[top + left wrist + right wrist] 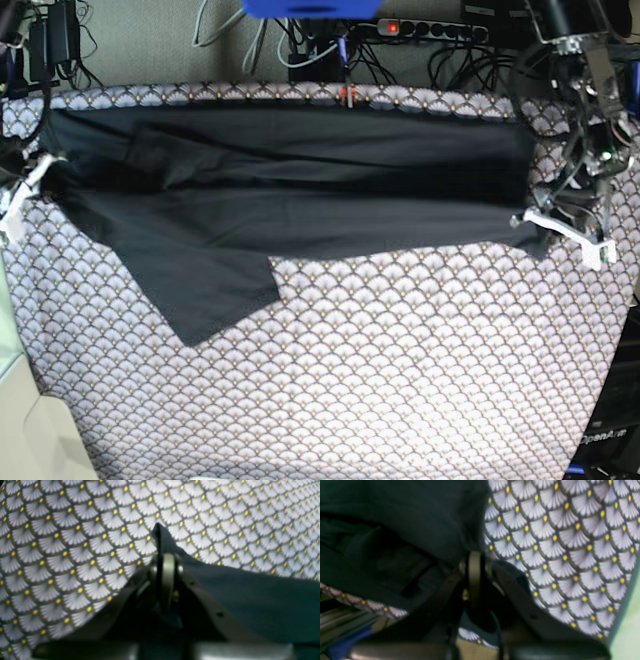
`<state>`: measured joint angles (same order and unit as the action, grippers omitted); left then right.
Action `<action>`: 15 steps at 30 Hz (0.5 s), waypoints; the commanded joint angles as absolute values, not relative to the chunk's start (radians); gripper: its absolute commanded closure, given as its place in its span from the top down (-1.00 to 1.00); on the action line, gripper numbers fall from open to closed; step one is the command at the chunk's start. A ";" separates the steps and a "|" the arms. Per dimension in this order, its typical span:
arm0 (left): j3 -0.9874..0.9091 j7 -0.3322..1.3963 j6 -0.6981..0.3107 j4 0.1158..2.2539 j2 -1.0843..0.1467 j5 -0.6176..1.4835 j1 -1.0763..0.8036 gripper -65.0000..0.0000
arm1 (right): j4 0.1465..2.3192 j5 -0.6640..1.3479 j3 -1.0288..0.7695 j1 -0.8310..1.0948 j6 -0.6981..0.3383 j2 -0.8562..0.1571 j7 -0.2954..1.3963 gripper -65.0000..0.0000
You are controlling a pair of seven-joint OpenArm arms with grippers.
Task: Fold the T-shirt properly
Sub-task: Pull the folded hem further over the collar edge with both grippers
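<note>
The black T-shirt (300, 195) lies stretched in a long band across the far half of the table, with one sleeve flap (215, 290) pointing toward the near left. At the band's right end in the base view, my left gripper (537, 218) is shut on the shirt's edge. The left wrist view shows that gripper (166, 558) pinching a peak of dark cloth (160, 536), with the T-shirt (250, 600) spreading to the right. My right gripper (42, 168) is shut on the band's left end. Seen from the right wrist, my right gripper (475, 557) clamps the T-shirt (395, 530), which fills the upper left.
A fan-scale patterned tablecloth (400, 370) covers the table. Cables and a power strip (430, 30) run behind the far edge. The table's edge (365, 605) shows in the right wrist view, with a pale green surface (627, 630) beyond the cloth's border.
</note>
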<state>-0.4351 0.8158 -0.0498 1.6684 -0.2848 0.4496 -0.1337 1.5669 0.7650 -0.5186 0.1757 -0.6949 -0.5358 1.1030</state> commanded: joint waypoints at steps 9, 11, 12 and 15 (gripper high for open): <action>-0.443 0.865 -0.050 1.761 -0.302 0.450 -0.113 -1.00 | 1.575 0.897 -0.529 0.174 -0.698 -0.644 1.082 -1.00; -0.463 0.911 -0.050 1.782 -0.297 0.450 -0.094 -1.00 | 1.575 0.897 -0.529 0.176 -0.698 -0.647 1.082 -1.00; -0.481 0.931 -0.050 1.788 -0.294 0.450 -0.087 -1.00 | 1.575 0.897 -0.529 0.177 -0.698 -0.647 1.082 -1.00; -0.522 0.970 -0.084 1.788 -0.294 0.450 -0.084 -1.00 | 1.575 0.897 -0.529 0.205 -0.698 -0.647 1.081 -1.00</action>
